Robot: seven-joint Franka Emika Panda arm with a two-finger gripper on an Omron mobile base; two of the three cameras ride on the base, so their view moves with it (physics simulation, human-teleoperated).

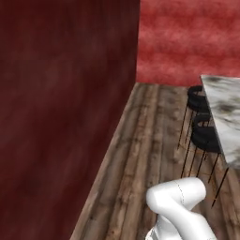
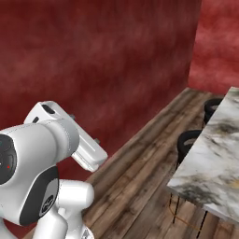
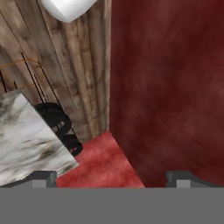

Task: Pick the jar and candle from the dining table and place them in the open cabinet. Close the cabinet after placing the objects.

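the claw (image 3: 111, 177) stands with its two tips wide apart and nothing between them, looking out at a dark red wall (image 3: 170, 87) and a plank floor (image 3: 78, 52). off to one side of the claw in the hand view lies the corner of the marble surface (image 3: 26, 140), the dining table of the task, with two black wire-legged stools (image 3: 57, 120) tucked just beside its edge. the same marble edge (image 1: 225, 117) and stools (image 1: 204, 133) sit well away from the arm in the left base view, and again in the right base view, where the surface (image 2: 212, 158) is cut off by the frame and the stools (image 2: 189, 140) peek from under it. judging by this, the task looks barely begun: the claw carries nothing and is well apart from the surface, so both pick-ups, both placements and the closing of the door all seem left to do. the visible parts of the marble are bare; where the jar and candle stand cannot be told, presumably on the part out of frame. the cabinet's place cannot be told either. the wall takes up much of every view and hides what lies beyond.
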